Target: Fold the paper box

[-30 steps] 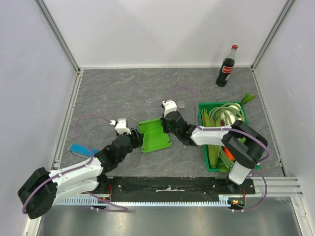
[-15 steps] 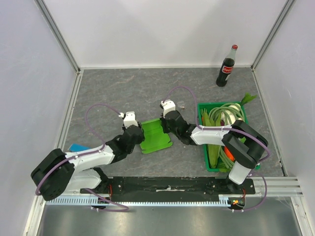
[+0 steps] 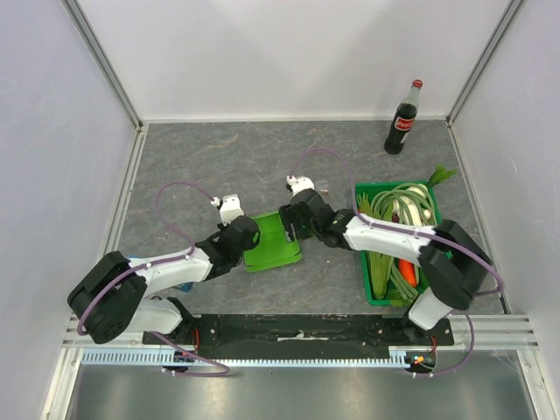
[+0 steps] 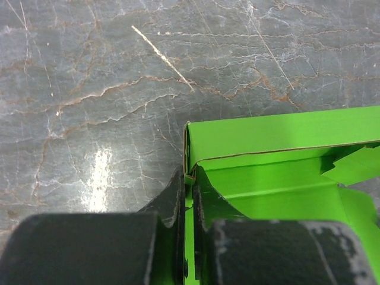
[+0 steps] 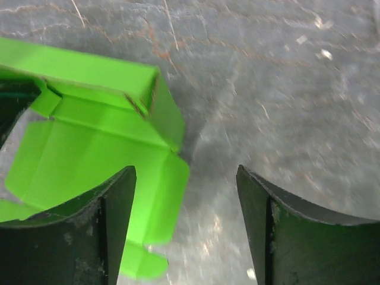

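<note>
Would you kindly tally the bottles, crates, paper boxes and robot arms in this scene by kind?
bottle: 1
crate: 1
paper box: 1
robot arms: 2, the left arm and the right arm
total: 5

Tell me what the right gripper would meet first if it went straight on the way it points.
Probably the paper box: in the right wrist view its flap lies just ahead of one finger of the open right gripper. The rest of the gap faces bare table; depth is hard to judge.
</note>
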Controlling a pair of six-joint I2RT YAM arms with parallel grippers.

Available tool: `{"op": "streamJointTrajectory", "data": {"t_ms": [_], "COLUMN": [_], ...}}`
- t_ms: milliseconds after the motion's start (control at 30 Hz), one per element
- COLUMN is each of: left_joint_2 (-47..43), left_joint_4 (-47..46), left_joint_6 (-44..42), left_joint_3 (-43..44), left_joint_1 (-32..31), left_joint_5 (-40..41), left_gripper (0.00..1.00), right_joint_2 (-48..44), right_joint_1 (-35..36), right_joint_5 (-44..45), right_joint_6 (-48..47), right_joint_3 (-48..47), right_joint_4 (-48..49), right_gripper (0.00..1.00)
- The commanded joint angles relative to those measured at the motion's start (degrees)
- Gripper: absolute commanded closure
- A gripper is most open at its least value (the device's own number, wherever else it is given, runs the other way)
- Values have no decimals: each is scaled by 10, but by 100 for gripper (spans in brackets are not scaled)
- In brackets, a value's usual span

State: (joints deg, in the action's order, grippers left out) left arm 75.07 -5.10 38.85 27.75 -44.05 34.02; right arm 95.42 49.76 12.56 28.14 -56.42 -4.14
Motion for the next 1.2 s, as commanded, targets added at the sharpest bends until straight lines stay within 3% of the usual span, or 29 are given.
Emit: {"op": "streamJointTrajectory", "data": {"t_ms": [0,167,267,533,567,667,700,767,800,833,867,967,1033,1167], "left_joint_2": [-7,-14,-8,-4,-4,-10,-17,-24,-29,-33,-37,-78,-133,-270], "left_joint_4": [78,119,135,160,162,163,161,138,132,121,106,77,68,90], "left_joint_6": [124,268,340,445,451,481,499,504,500,490,472,368,329,217], "left_joint_3": [25,15,12,15,14,7,-1,-10,-16,-17,-19,-21,-24,-49], "left_joint_1": [3,3,3,2,1,2,2,1,2,2,2,1,1,0], "left_joint_5": [7,-18,-37,-91,-102,-120,-125,-138,-143,-149,-162,-209,-240,-333], "left_gripper": [98,98,98,98,98,98,98,98,97,91,66,35,28,26], "right_joint_2": [-112,-186,-199,-94,-82,-47,-38,-31,-23,-20,-16,-1,10,6], "right_joint_1": [-1,3,32,75,74,77,82,87,87,88,87,83,72,57], "right_joint_5": [25,-74,-58,-41,-41,-34,-16,1,9,20,31,48,50,51], "right_joint_6": [87,227,286,351,351,350,345,322,312,301,284,187,99,-39], "right_joint_3": [3,67,94,53,46,23,8,-5,-22,-32,-43,-116,-150,-227], "right_joint_4": [-157,-128,-68,-19,-18,-45,-60,-96,-110,-145,-168,-257,-337,-437], "right_gripper": [19,14,14,21,24,46,58,67,79,82,87,97,100,100]}}
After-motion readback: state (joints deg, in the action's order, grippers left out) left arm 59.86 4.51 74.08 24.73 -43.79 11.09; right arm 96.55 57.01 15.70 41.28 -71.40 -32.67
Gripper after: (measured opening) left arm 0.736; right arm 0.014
